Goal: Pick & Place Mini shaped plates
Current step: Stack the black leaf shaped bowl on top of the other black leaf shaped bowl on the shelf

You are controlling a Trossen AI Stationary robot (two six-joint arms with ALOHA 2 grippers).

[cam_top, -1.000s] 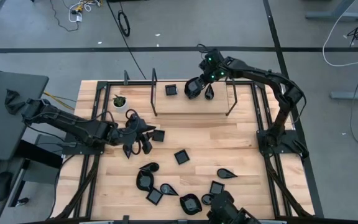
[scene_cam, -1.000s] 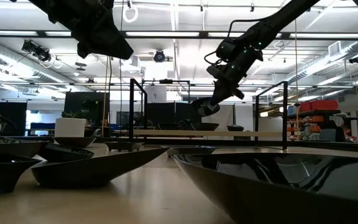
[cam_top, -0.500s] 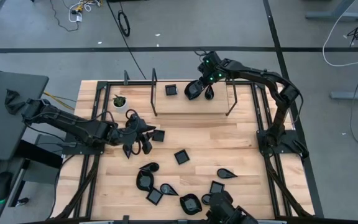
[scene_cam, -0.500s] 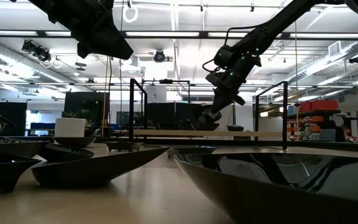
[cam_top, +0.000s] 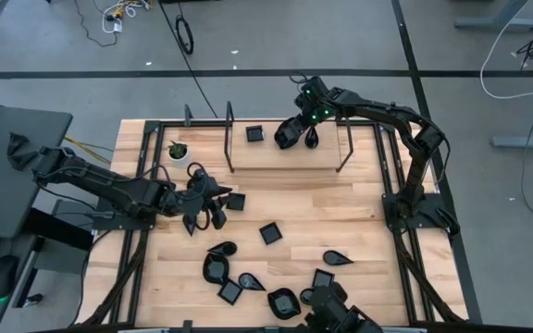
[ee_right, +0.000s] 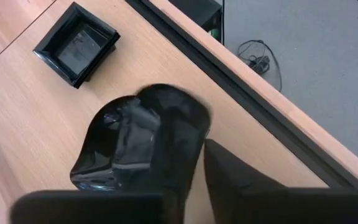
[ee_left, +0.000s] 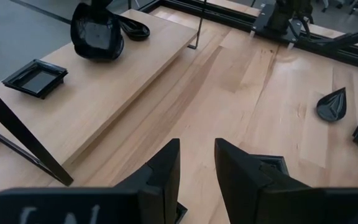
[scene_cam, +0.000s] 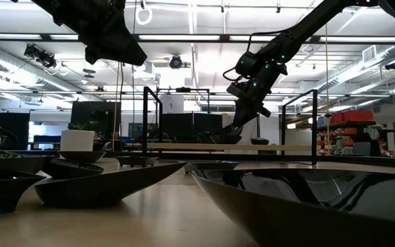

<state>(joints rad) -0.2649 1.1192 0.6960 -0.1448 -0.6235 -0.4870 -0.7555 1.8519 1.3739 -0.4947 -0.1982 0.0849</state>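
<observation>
right end effector (cam_top: 288,135) at the raised shelf (cam_top: 327,157) by the tabletop's far edge, fingers narrowly parted around a rounded plate (ee_right: 126,152) resting there; left end effector (ee_left: 196,163) narrowly open, empty, near the left edge.

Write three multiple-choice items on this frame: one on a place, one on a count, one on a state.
1. Where is the right claw?
A. over the raised shelf
B. over the plant pot
C. beyond the table's front edge

2. How many black plates lie on the shelf?
A. one
B. four
C. five

3. The left claw is:
A. shut on a plate
B. open and empty
C. out of view

Answers:
1 A: it hangs at a rounded plate on the shelf.
2 B: the square plate, two rounded plates and the teardrop plate lie there.
3 B: its fingers stand apart with nothing between them.
</observation>
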